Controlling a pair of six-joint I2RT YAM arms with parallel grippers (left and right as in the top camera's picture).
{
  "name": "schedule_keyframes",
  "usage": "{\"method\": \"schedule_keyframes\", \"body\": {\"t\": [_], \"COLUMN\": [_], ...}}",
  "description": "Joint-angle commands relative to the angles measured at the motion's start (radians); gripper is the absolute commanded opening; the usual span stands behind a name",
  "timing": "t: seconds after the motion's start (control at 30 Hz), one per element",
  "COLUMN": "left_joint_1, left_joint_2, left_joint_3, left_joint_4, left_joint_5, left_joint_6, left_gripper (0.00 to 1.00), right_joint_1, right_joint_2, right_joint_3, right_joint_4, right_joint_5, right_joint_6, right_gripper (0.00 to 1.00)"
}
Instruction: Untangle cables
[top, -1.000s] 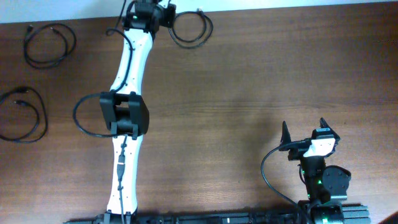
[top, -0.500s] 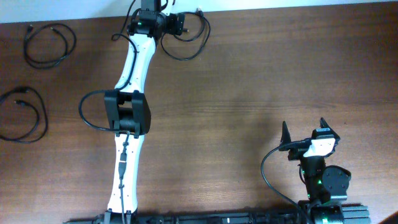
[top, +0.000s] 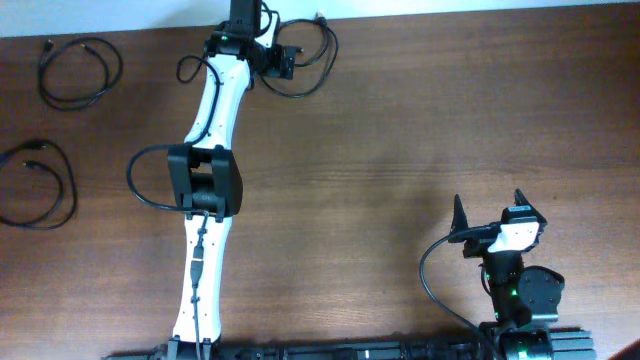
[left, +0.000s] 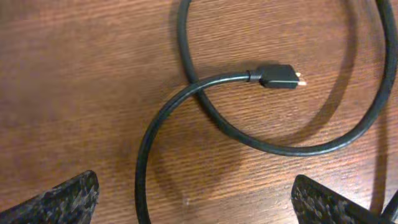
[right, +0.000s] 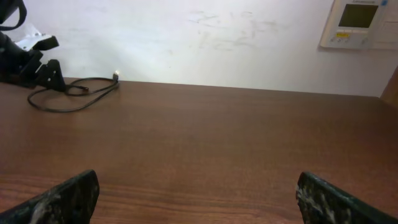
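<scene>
Three cables lie as separate loose loops on the brown table: one at the far left corner (top: 80, 72), one at the left edge (top: 38, 185), one at the far edge near the middle (top: 305, 62). My left gripper (top: 285, 60) hovers over this last loop, open. In the left wrist view the cord (left: 180, 37) crosses itself, its black plug (left: 277, 75) lies flat, and one strand runs between the wide fingers (left: 74, 196) without being pinched. My right gripper (top: 492, 212) stands open near the front right, holding nothing (right: 199, 199).
The table's far edge meets a white wall just behind the left gripper. The left arm's own thick wire (top: 135, 190) bulges out beside its elbow. The right arm's wire (top: 430, 270) loops by its base. A wall panel (right: 357, 22) hangs at the back right.
My left gripper has opened and swung right, then a little nearer, over the cable loop. The loop has shifted slightly on the table. The right arm has not moved.
</scene>
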Motion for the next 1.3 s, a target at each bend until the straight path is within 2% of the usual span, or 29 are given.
{"method": "schedule_keyframes", "body": {"t": [0.0, 0.13, 0.27, 0.33, 0.43, 0.7, 0.8, 0.9, 1.0, 1.17, 1.27], "left_joint_1": [-0.002, -0.002, -0.002, -0.002, -0.012, -0.113, -0.117, -0.117, -0.114, -0.11, -0.11], "left_joint_2": [0.013, 0.038, 0.058, 0.061, 0.061, 0.088, 0.108, 0.132, 0.139, 0.139, 0.139], "left_joint_3": [-0.034, -0.049, -0.049, -0.049, -0.049, -0.049, -0.049, -0.049, -0.049, -0.048, -0.043], "left_joint_4": [0.009, 0.04, 0.079, 0.102, 0.105, 0.085, 0.073, 0.04, 0.014, 0.016, 0.033], "left_joint_5": [0.007, 0.007, 0.007, 0.007, -0.041, -0.393, -0.394, -0.394, -0.394, -0.395, -0.394], "left_joint_6": [-0.128, -0.258, -0.441, -0.478, -0.478, -0.387, -0.41, -0.418, -0.417, -0.417, -0.417], "left_gripper": [0.99, 0.99, 0.99, 1.0, 0.96, 0.99, 0.98, 0.88, 0.62, 0.27, 0.14], "right_joint_1": [0.007, 0.007, 0.007, 0.007, 0.007, 0.007, 0.007, 0.007, 0.007, 0.007, 0.007], "right_joint_2": [-0.005, -0.005, -0.005, -0.005, -0.005, -0.005, -0.005, -0.005, -0.005, -0.005, -0.005], "right_joint_3": [-0.005, -0.005, -0.005, -0.005, -0.005, -0.005, -0.005, -0.005, -0.005, -0.005, -0.005], "right_joint_4": [-0.005, -0.005, -0.005, -0.005, -0.005, -0.005, -0.005, -0.005, -0.005, -0.005, -0.005], "right_joint_5": [0.008, 0.008, 0.008, 0.008, 0.008, 0.008, 0.008, 0.008, 0.008, 0.008, 0.008], "right_joint_6": [0.001, 0.001, 0.001, 0.001, 0.001, 0.001, 0.001, 0.001, 0.001, 0.001, 0.001], "right_gripper": [0.98, 0.98, 0.99, 0.98, 0.98, 0.98, 0.98, 0.98, 0.98, 0.98, 0.98]}}
